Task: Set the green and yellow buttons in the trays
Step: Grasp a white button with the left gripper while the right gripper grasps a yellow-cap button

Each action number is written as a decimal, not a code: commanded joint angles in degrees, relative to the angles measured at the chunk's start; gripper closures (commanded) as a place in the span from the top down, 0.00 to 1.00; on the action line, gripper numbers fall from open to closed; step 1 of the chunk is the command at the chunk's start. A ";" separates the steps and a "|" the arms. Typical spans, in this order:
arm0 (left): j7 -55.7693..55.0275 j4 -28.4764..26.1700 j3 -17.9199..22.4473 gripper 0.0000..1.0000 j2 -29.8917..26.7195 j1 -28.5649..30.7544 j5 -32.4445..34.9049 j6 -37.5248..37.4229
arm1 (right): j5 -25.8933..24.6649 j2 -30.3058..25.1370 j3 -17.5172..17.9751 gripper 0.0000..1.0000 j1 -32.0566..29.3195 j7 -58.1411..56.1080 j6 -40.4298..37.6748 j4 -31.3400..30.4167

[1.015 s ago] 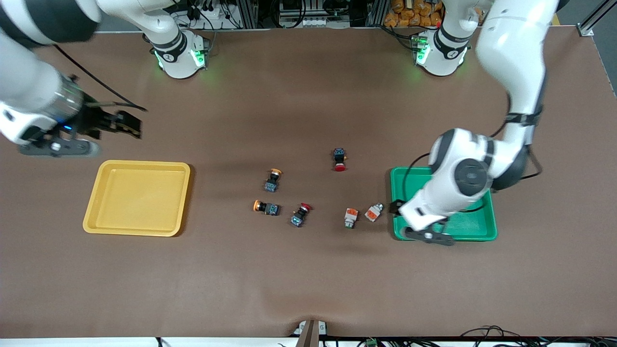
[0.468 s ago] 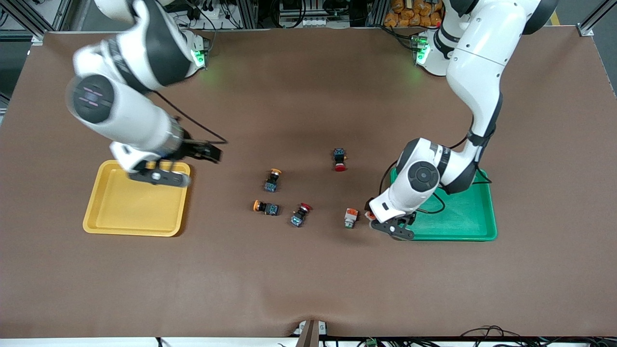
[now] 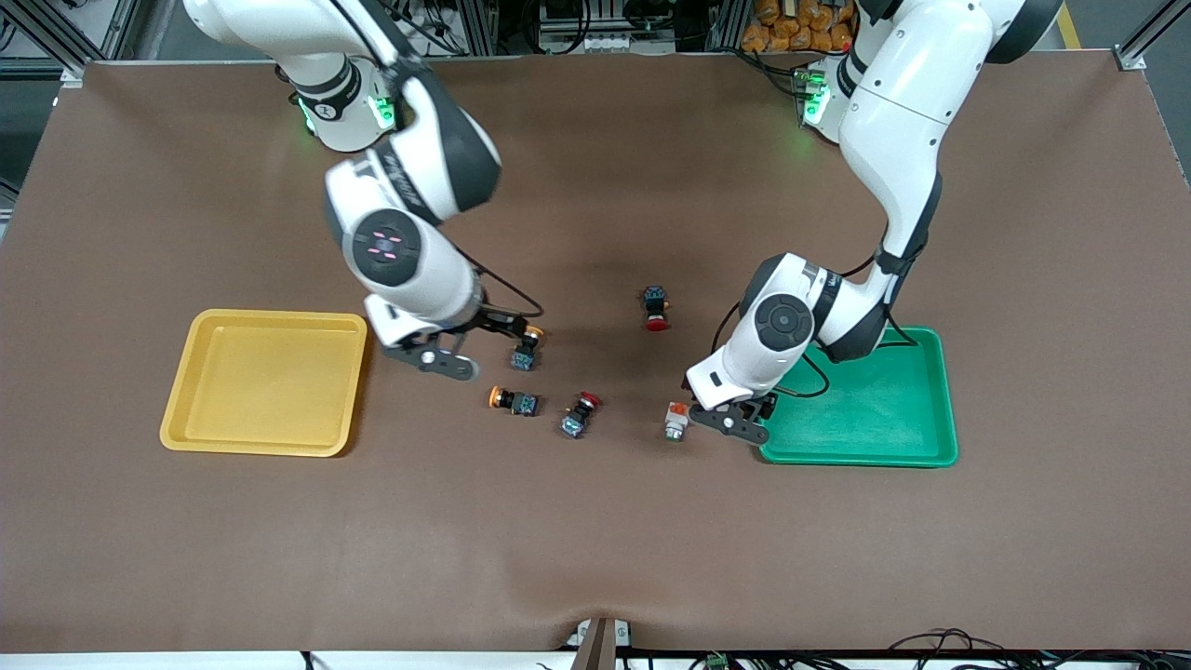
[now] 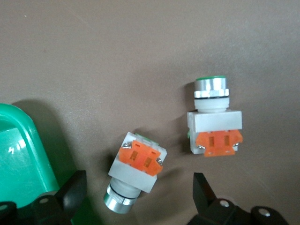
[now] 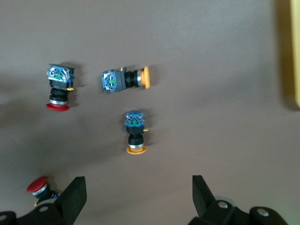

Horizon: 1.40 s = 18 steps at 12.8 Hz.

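Observation:
Two white-silver buttons with orange blocks lie beside the green tray [image 3: 861, 400]. In the left wrist view one button [image 4: 136, 171] lies between my left gripper's [image 4: 139, 183] open fingers, untouched; the other button [image 4: 213, 117] lies just past it and also shows in the front view [image 3: 676, 421]. My left gripper [image 3: 735, 416] hides the first one in the front view. Two yellow-capped buttons [image 3: 527, 346] [image 3: 512, 401] lie mid-table. My right gripper [image 3: 512, 328] is open and empty over the table beside the first of them [image 5: 134, 131]. The yellow tray [image 3: 265, 381] holds nothing.
Two red-capped black-blue switches lie on the brown mat, one [image 3: 579, 415] beside the yellow-capped pair, one [image 3: 657, 309] farther from the front camera. The green tray's corner [image 4: 18, 159] is close to my left gripper's finger. The yellow tray's edge [image 5: 293, 56] shows in the right wrist view.
My right arm has swung from the yellow tray's end to the yellow-capped buttons. My left gripper has moved off the green tray's edge to over a white-silver button.

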 commanded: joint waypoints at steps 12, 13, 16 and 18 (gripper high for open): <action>-1.09 -2.01 0.45 0.47 -1.32 0.26 5.53 0.91 | 1.86 10.71 0.20 1.00 2.46 -3.79 18.09 -5.90; -1.09 -1.93 0.45 0.26 -1.32 0.26 5.53 1.00 | 1.86 10.97 0.20 1.00 2.46 -3.88 18.18 -5.99; -1.62 -1.58 0.37 0.00 -2.72 0.17 5.35 0.21 | 1.86 13.34 0.20 1.00 3.16 -3.79 20.89 -5.99; -1.44 -1.49 0.19 0.00 -6.66 1.57 4.74 -5.38 | 1.95 13.88 0.20 1.00 3.43 -3.70 21.60 -5.99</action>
